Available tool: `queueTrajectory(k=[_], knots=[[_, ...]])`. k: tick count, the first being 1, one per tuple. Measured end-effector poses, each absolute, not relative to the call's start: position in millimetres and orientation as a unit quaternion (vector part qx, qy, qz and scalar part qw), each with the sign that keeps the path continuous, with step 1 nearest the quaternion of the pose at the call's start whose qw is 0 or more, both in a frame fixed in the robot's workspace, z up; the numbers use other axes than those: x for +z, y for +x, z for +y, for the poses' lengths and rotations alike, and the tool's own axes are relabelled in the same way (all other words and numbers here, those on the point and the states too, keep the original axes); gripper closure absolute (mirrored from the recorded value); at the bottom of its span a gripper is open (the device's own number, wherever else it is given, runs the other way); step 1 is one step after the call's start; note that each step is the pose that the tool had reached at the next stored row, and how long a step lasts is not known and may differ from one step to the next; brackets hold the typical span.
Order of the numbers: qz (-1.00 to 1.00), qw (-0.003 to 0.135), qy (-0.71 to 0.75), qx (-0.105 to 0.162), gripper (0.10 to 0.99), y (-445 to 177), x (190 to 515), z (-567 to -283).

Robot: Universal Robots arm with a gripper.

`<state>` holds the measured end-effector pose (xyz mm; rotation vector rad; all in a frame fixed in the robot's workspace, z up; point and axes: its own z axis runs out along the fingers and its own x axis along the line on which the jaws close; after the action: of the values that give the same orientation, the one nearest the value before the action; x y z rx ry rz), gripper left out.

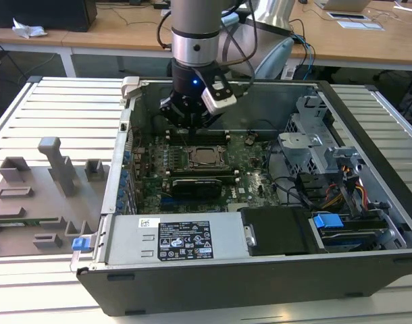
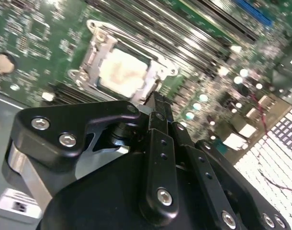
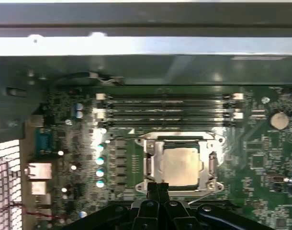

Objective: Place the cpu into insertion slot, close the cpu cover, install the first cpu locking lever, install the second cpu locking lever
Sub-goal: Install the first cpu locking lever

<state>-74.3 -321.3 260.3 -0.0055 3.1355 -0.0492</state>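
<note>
The cpu (image 3: 180, 165) (image 2: 121, 73) is a pale square chip lying flat in the socket on the green motherboard (image 1: 246, 169). The cpu cover (image 3: 154, 163) (image 2: 91, 56), a silvery metal frame, lies around its edges. In the exterior view the socket with the cpu (image 1: 207, 156) sits mid-board. My gripper (image 3: 158, 188) (image 2: 157, 101) (image 1: 190, 129) hovers just beside the socket's edge, a little above the board, fingers shut together with nothing between them. A thin metal lever (image 3: 203, 196) runs along the socket's side nearest the fingertips.
Long memory slots (image 3: 167, 110) run beside the socket. The open case wall (image 1: 213, 280) surrounds the board, with a power supply (image 1: 172, 239), a black drive (image 1: 280, 229) and a drive cage with cables (image 1: 321, 155). Grey fixtures (image 1: 50, 182) stand on the table at the exterior view's left.
</note>
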Motion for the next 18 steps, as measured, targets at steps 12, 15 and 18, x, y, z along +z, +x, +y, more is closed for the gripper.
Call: queueTrajectory(k=[12, 15, 18], knots=[[1.000, 0.003, -0.002, -0.016, 0.980, -110.5, 260.3, -315.7], [1.000, 0.003, -0.002, -0.016, 0.980, -113.6, 260.3, -311.9], [1.000, 0.003, -0.002, -0.016, 0.980, -115.3, 260.3, -307.4]])
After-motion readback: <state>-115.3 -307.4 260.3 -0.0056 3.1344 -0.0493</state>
